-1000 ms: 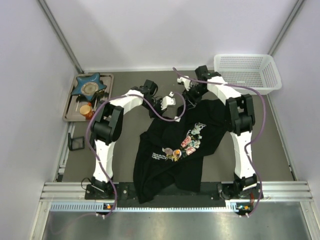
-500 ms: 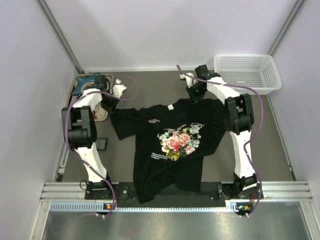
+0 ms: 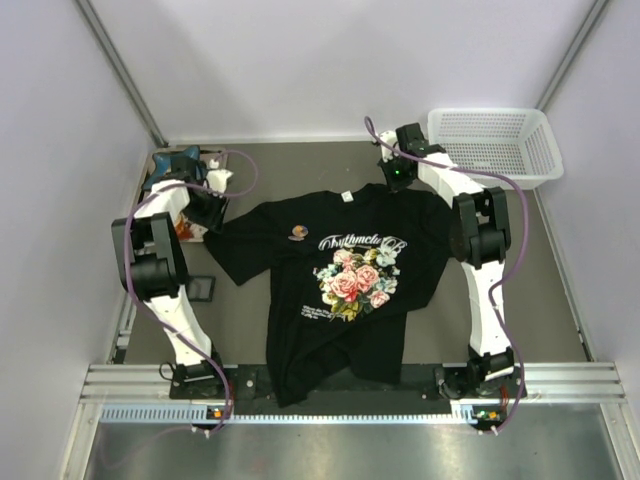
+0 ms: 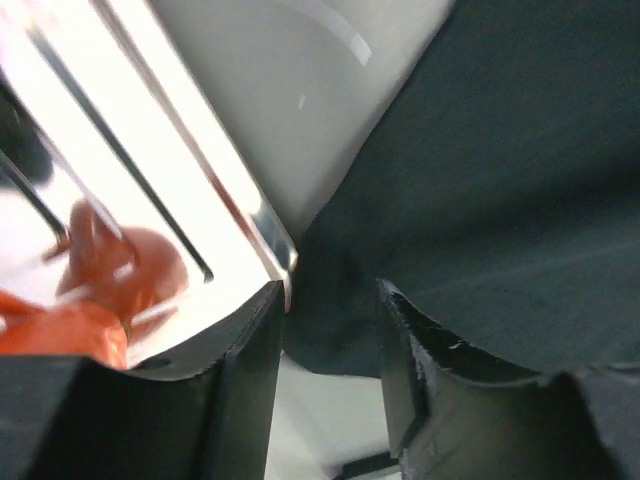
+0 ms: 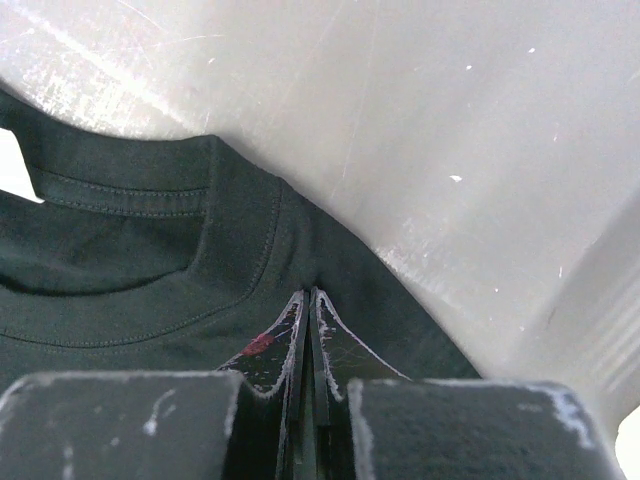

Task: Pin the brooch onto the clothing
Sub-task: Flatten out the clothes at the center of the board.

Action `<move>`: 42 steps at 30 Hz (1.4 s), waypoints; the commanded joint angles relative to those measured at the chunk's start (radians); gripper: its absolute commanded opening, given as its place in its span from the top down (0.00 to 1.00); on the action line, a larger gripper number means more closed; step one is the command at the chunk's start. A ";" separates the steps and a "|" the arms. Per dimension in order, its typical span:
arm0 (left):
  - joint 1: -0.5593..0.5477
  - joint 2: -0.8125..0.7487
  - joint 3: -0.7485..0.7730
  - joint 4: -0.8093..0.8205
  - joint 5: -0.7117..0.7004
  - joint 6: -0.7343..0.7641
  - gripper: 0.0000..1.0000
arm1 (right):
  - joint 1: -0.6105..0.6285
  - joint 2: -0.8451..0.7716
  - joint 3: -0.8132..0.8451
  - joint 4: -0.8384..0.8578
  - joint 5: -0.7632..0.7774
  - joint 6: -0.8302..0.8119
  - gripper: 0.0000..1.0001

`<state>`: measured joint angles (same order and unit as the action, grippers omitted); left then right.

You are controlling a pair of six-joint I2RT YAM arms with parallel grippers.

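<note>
The black T-shirt (image 3: 340, 300) lies spread on the table, with its rose print (image 3: 355, 280) and white lettering facing up. The small pale brooch (image 3: 297, 236) rests on the shirt's left chest. My left gripper (image 3: 208, 212) is at the left sleeve. In the left wrist view it (image 4: 332, 300) is open, with the sleeve edge (image 4: 500, 180) lying at the fingertips. My right gripper (image 3: 397, 180) is at the back by the collar. In the right wrist view it (image 5: 310, 295) is shut on the shirt fabric (image 5: 150, 260) beside the neckband.
A metal tray (image 4: 150, 170) holding an orange object (image 4: 90, 290) and a blue star dish (image 3: 172, 162) stands at the far left, right beside my left gripper. A black square box (image 3: 200, 288) lies on the left. A white basket (image 3: 490, 145) stands at the back right.
The shirt was bunched with both grippers near the collar. My left arm swung left with the sleeve, and the shirt now lies spread with the brooch and lettering showing.
</note>
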<state>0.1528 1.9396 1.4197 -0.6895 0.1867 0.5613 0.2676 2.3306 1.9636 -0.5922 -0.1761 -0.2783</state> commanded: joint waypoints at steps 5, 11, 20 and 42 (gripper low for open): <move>-0.149 0.057 0.283 0.153 0.304 -0.132 0.42 | 0.022 -0.071 0.024 0.049 -0.019 -0.010 1.00; -0.269 0.329 0.583 0.067 0.339 -0.208 0.43 | 0.024 -0.080 0.006 0.048 0.015 -0.021 1.00; -0.291 0.437 0.625 -0.013 0.353 -0.202 0.44 | 0.042 -0.073 0.008 0.049 0.029 -0.048 1.00; -0.288 0.432 0.585 0.097 0.162 -0.248 1.00 | 0.082 0.013 0.110 0.095 0.203 -0.098 1.00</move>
<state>-0.1589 2.3917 2.0186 -0.7364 0.4908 0.4347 0.3264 2.3302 1.9862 -0.5762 -0.0475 -0.3676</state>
